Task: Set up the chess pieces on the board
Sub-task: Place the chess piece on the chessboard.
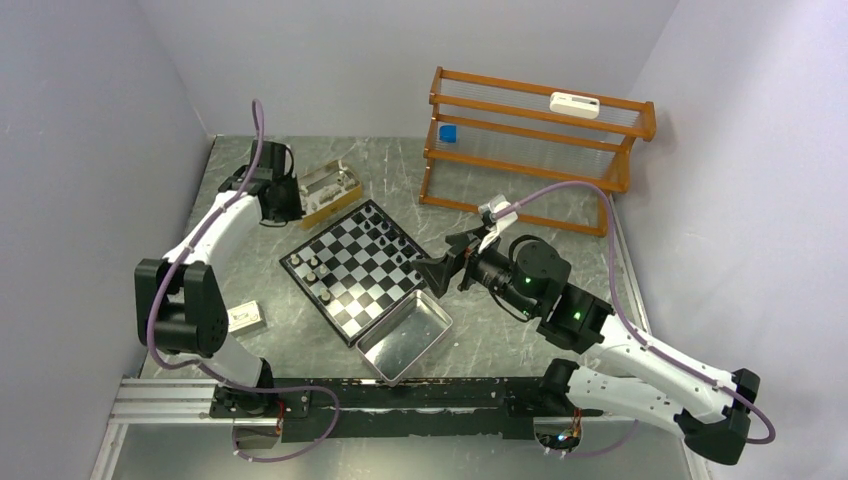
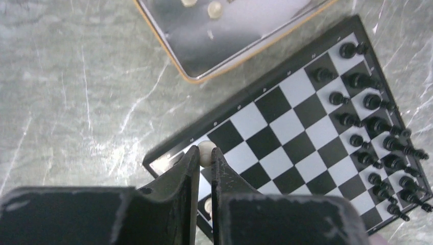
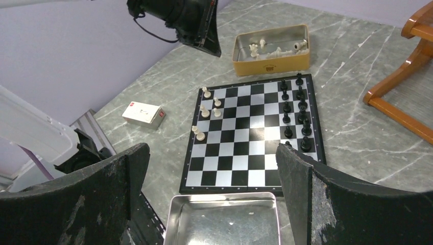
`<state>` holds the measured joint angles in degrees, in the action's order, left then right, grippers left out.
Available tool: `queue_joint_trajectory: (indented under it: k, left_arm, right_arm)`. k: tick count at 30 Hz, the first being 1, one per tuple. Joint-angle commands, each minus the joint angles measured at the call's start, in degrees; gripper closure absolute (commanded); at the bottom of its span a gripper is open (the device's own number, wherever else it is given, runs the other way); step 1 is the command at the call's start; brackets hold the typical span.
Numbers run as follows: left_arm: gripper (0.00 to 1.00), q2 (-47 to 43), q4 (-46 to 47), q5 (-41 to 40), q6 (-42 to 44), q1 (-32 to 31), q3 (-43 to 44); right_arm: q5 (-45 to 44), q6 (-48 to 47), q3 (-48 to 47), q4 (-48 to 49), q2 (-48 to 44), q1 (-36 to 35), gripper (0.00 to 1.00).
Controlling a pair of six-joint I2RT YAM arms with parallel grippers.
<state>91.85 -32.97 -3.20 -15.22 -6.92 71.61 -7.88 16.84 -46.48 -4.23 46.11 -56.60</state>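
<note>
Your worktop (image 1: 380,160) looks like grey veined stone with a soft sheen. The board (image 3: 245,138) is smooth and glossy, and the black chess pieces (image 2: 378,125) catch the light like polished plastic. The tray (image 3: 224,224) is bare, mirror-bright metal. The box (image 3: 270,64) is gold outside and dull metal inside. The rack (image 1: 490,83) is orange varnished wood. Your right gripper (image 3: 212,148) has matt black fingers (image 3: 316,204), scuffed pale along the edges.

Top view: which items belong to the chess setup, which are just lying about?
Job: small square black-and-white checkered board; black chess pieces on it; cream chess pieces on it; gold-coloured box with more cream pieces; cream piece pinched in the left gripper.
Lying about: shiny rectangular metal tray; orange wooden rack; small white carton.
</note>
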Motion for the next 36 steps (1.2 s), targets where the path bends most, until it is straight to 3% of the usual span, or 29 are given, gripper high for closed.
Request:
queue_joint_trajectory:
  k: [1, 11, 36]
  left_arm:
    - [0.86, -4.06, -0.94, 0.65, -0.68, -0.27, -4.51]
    - [0.86, -2.75, 1.92, 1.47, -0.64, -0.28, -9.42]
    - [0.86, 5.12, 2.69, 2.26, -1.00, -0.38, -8.35]
  right_arm:
    - [0.73, 0.70, 0.60, 0.40, -1.46, 0.09, 0.00]
    - [0.63, 1.62, 1.48, 0.36, -3.16, 0.11, 0.00]
    - [0.69, 0.84, 1.74, 1.32, -3.30, 0.13, 0.00]
